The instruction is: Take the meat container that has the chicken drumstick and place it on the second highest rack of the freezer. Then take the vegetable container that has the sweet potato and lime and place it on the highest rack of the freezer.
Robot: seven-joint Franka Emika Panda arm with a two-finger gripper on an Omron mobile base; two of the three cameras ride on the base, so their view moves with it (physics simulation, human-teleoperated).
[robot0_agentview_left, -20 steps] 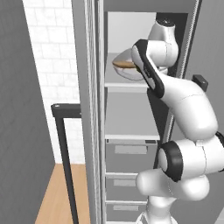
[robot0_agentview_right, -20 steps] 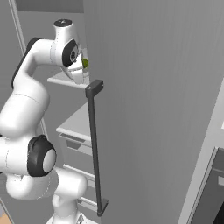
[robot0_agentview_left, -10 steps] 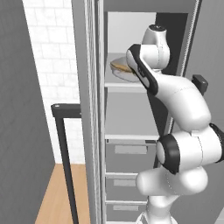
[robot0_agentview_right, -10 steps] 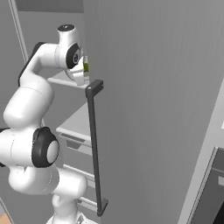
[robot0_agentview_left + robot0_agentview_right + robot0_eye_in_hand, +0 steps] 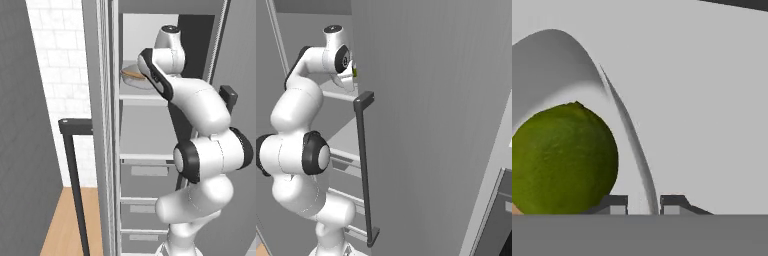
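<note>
Up on the freezer's top shelf (image 5: 135,96) sits the bowl (image 5: 134,79). Inside it, the lime (image 5: 564,157) shows at 9 o'clock in the hand view. The bowl's thin rim (image 5: 632,140) runs between the two fingertips (image 5: 616,204) of the gripper (image 5: 644,205), which stand close on either side; a tight pinch cannot be told. No writing can be read. The door handle (image 5: 363,165) stands at the arm's 3 o'clock.

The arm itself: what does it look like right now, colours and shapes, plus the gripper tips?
The arm is glossy white, built of rounded, bulbous links with dark bands at the joints, rising from a white base. No cables show. In the hand view, the gripper ends in two small, dark grey, blocky fingertips.
</note>
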